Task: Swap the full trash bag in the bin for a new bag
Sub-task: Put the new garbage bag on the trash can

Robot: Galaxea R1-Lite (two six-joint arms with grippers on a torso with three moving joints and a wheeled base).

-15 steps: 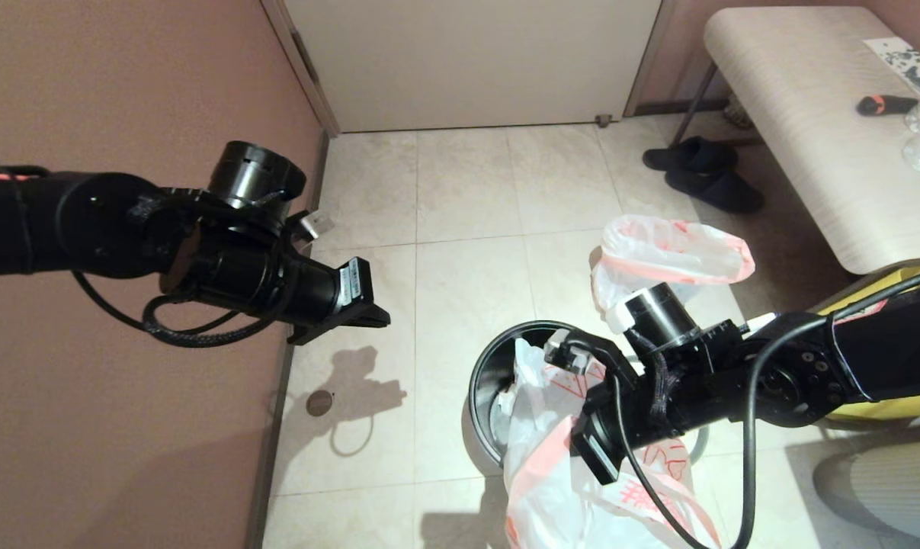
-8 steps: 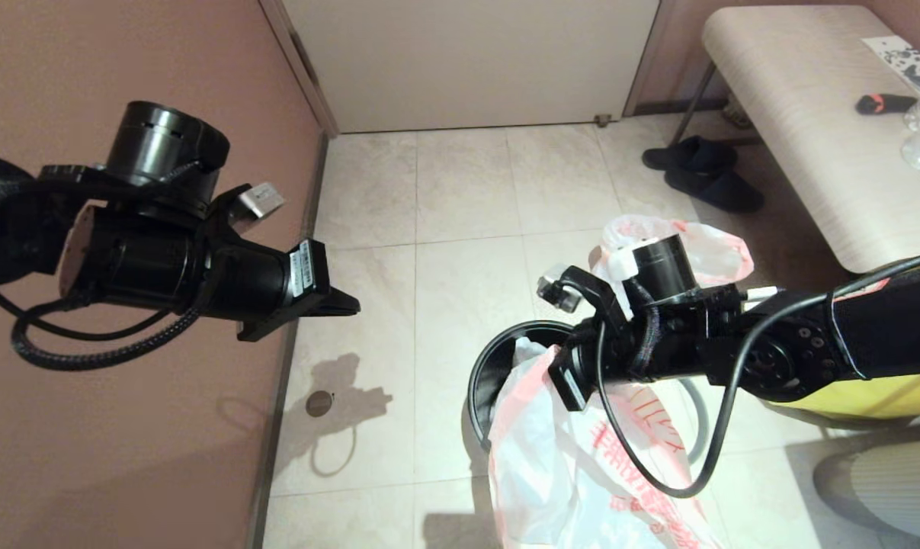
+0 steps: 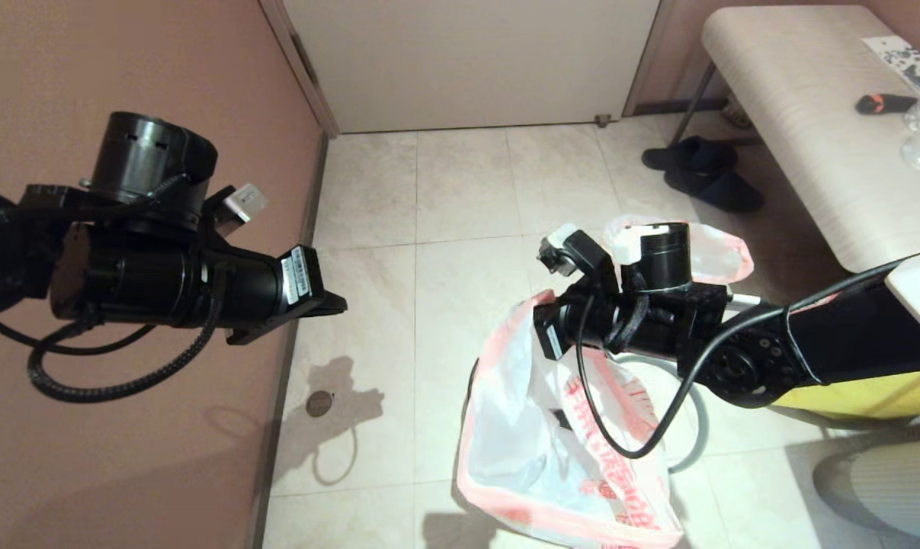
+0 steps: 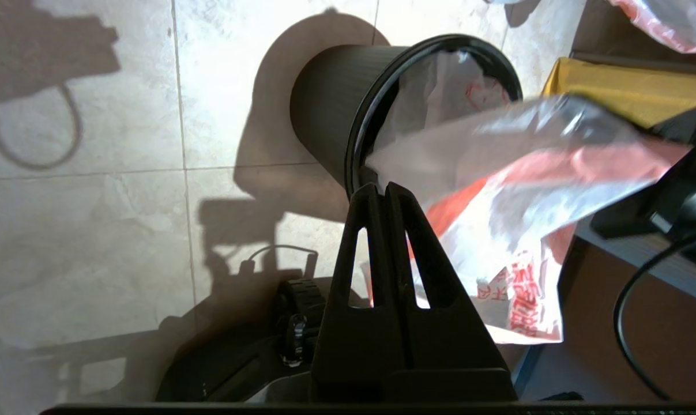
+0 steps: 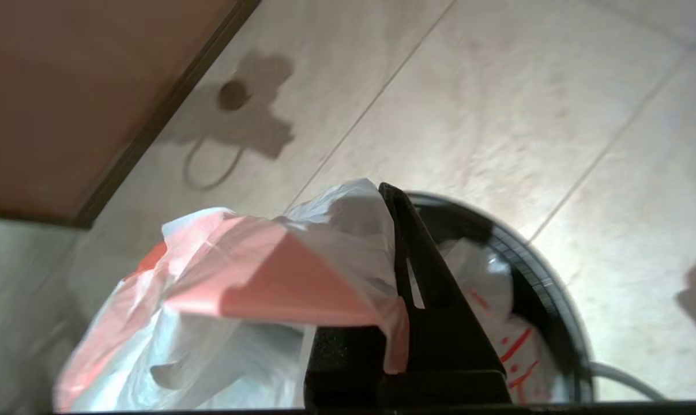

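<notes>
Two grippers closed: the right gripper [image 5: 395,199] pinches the new bag [image 3: 536,450] at lower centre over the bin [image 4: 330,109]; the left gripper [image 4: 380,193] hangs empty, centre-left.

Bright overhead light; hard arm shadows on floor tiles [image 3: 460,305]; new bag [image 4: 497,173] motion-blurred, glare on plastic; wide-angle edges bent.

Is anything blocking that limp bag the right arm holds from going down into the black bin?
Nothing visible does. The new bag hangs from the right gripper right over the bin, part already inside. The full trash bag sits apart.
</notes>
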